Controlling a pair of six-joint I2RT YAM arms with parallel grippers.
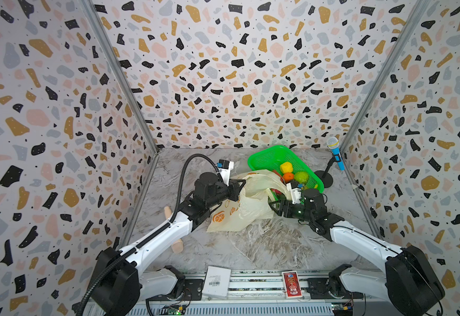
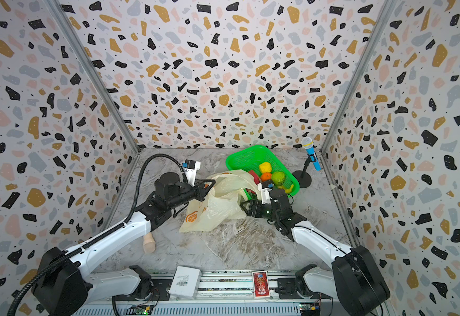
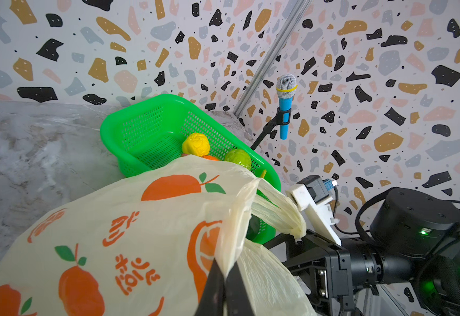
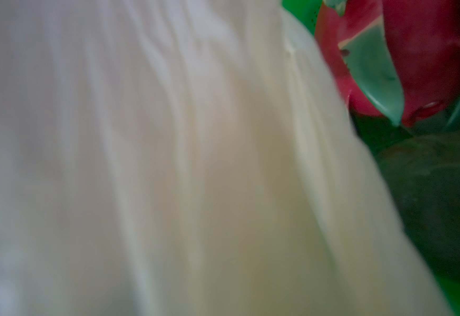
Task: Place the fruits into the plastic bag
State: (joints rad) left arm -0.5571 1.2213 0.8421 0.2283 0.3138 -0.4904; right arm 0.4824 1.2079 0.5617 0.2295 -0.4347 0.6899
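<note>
Left gripper [image 1: 241, 183] is pinched fully shut on the rim of the plastic bag [image 1: 250, 208] and holds that edge up off the table. The bag's mouth faces the green basket [image 1: 261, 153] and the right arm.

Right gripper [image 1: 274, 205] sits at the bag's mouth. Its jaws stand wide apart with nothing seen clamped between them. In the left wrist view a bag handle [image 3: 278, 216] hangs close by its camera mount.

A yellow fruit [image 1: 286, 167], an orange fruit [image 1: 288, 177] and a bumpy green fruit [image 1: 301, 177] lie in the basket, just beyond the right gripper toward the back wall. The right arm is much the nearer.

A red-pink fruit [image 4: 428, 54] and a dark fruit [image 4: 442, 191] show right beside the bag film; I can't tell if they are inside the bag or in the basket.

My guess is the next move is a short reach back into the basket.
</note>
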